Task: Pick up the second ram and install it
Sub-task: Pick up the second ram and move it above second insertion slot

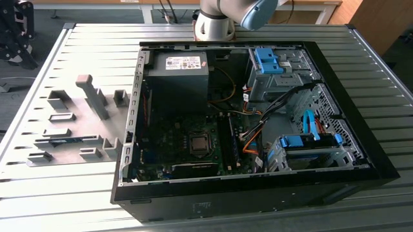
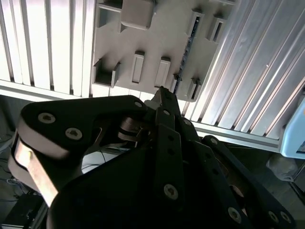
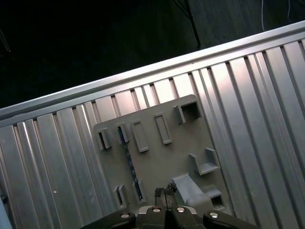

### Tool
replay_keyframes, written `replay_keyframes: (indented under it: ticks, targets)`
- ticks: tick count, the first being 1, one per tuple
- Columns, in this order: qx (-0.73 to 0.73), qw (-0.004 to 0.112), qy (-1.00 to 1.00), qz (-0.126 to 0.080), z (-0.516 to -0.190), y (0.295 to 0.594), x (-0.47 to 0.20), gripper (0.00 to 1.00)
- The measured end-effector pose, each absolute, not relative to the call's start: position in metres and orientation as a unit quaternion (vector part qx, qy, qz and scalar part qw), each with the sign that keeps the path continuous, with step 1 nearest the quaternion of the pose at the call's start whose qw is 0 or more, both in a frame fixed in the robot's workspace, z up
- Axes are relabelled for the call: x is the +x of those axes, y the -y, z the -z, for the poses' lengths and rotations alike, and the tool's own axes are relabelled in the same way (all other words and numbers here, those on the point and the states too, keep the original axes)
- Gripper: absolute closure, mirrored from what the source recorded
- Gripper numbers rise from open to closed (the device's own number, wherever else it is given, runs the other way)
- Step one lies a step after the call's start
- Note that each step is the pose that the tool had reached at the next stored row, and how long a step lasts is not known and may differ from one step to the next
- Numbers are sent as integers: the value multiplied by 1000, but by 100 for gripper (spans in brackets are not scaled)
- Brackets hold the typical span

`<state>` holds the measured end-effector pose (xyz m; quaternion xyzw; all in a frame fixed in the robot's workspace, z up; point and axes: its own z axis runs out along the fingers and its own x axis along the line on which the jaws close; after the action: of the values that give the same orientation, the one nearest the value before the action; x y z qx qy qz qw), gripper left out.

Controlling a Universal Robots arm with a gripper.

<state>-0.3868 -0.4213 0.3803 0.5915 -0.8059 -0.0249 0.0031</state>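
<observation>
Plainly, the job has hardly begun. The second ram [image 1: 67, 140] still stands on edge in its grey holder plate [image 1: 77, 125], out on the ribbed tabletop [image 1: 77, 203] at the exterior view's left, just beside the open computer case [image 1: 258, 198]. In both wrist views I look down on that plate, and the stick shows as a thin dark line cradled between two small end blocks [image 3: 128, 160] [image 2: 188, 52].

My pincer [image 3: 165, 192] hangs above the plate, well clear of it and close by the ram's line rather than squarely over it. Its two fingers [image 2: 164, 102] are pressed together with nothing between them, so I am carrying nothing.

Inside the case, the motherboard [image 1: 174, 140] lies exposed, and the long black slots [image 1: 224, 140] run beside the processor socket. Whether one of them already holds a stick, I cannot make out.

By my reckoning, nothing of the pick is done. The grasp, the lift, the carry across to the case and the seating in a slot all remain.
</observation>
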Motion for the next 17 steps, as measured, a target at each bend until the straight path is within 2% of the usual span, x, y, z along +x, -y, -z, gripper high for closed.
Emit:
replay_keyframes:
  ticks: [17]
  targets:
    - [640, 7, 768, 22, -375, 425, -388, 89]
